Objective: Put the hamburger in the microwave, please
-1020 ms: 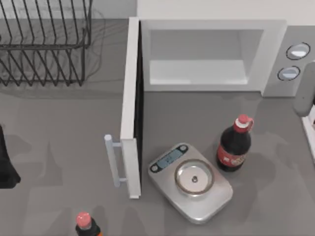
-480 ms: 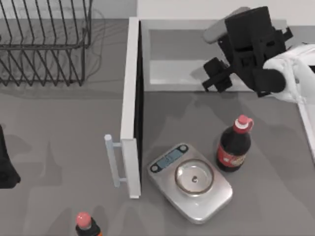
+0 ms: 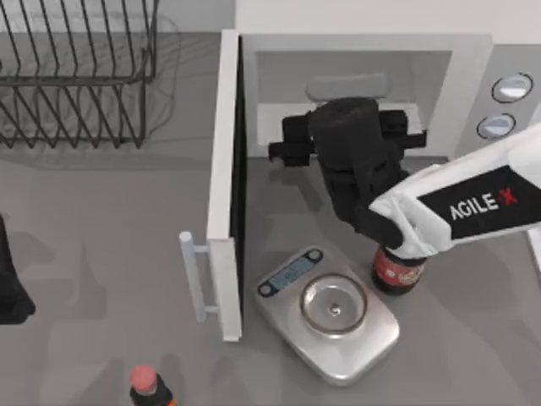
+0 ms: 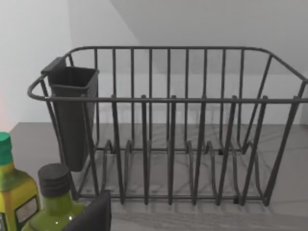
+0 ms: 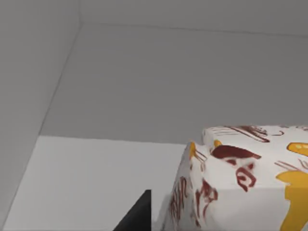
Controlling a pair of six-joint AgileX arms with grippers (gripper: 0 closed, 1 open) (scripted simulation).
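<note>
Half a second ago your right arm hung over the microwave's knob side; now it has swung across and the right tool sits at the mouth of the open cavity. A second ago it was barely at the microwave's right edge. You are in the delivery stretch: what remains is reaching in and letting go.

The right wrist view looks into the microwave's smooth, pale interior, with the hamburger close in front: a boxy, paper-wrapped packet, white with red and yellow print, its corners crisp. It appears to be carried by the right tool, though I cannot tell how the fingers stand, since the wrist hides them from above.

The microwave door, a flat white slab with a bar handle, stands swung wide on its left. In front of the microwave sit a brushed-metal scale and a dark, glossy cola bottle, partly under your arm.

Your left tool stays parked far to the microwave's left, near the wire dish rack.
</note>
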